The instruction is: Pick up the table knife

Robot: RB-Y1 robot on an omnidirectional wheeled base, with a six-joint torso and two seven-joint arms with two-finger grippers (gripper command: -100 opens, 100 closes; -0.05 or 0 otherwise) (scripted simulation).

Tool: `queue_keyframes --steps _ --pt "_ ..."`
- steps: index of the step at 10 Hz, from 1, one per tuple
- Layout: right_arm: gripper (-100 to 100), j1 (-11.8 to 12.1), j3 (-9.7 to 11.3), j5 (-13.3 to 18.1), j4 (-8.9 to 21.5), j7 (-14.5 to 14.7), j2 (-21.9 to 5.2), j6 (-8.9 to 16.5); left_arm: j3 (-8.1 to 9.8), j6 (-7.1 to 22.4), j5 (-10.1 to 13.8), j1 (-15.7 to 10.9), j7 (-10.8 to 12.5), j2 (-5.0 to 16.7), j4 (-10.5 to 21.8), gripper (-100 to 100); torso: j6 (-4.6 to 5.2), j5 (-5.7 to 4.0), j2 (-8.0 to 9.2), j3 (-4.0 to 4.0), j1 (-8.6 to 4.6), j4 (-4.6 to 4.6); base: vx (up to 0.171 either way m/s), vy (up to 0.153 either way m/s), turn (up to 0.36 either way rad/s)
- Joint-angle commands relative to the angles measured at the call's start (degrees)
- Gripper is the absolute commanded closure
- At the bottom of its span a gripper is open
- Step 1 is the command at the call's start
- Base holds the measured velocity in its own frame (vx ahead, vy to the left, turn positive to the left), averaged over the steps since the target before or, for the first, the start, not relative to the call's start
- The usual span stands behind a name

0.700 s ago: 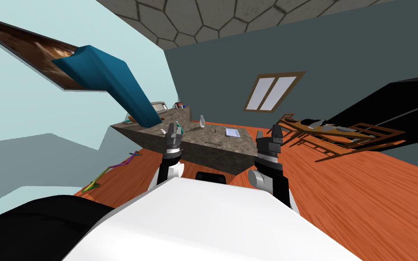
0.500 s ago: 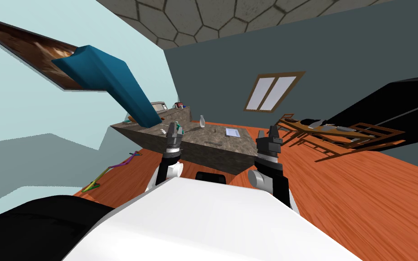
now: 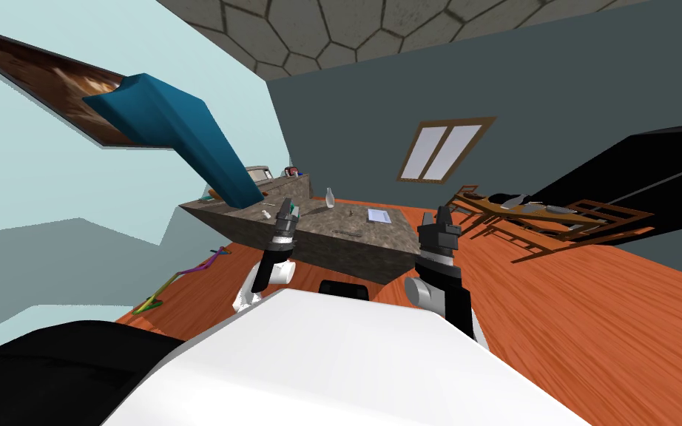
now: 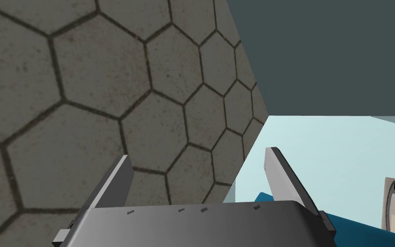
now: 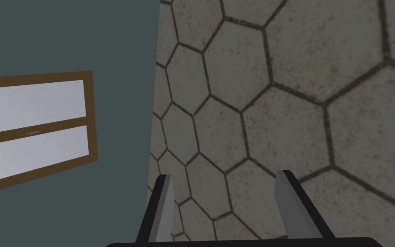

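Table knife [image 3: 348, 234] lies flat on the grey stone-look surface [image 3: 387, 233], near its front edge, a thin grey sliver. Long axis runs roughly along that front edge, side to side across the head view; too small to tell which end is the blade. Left gripper [image 3: 286, 209] raised in front of the surface's left part, pointing up, jaws released, nothing between them. Right gripper [image 3: 436, 219] raised by the surface's right end, jaws also released, empty. Knife sits between the two, apart from both. Bottle [image 3: 329, 197] and pale flat sheet [image 3: 379, 216] stand farther back on the surface.
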Motion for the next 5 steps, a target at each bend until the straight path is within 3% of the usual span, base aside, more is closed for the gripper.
queue_keyframes --steps 1,5 --pt "0 0.00 0.00 0.00 0.00 0.00 0.00 0.00 0.26 2.20 -0.26 -0.50 -0.21 0.48 0.07 -100 0.00 0.00 0.00 0.00 0.00 0.00 -0.011 -0.003 -0.009" --pt "0 0.00 0.00 0.00 0.00 0.00 0.00 0.00 2.23 8.15 -0.88 -3.41 -0.42 2.09 0.96 -100 0.00 0.00 -0.01 0.00 -0.01 0.00 -0.010 -0.005 -0.015"
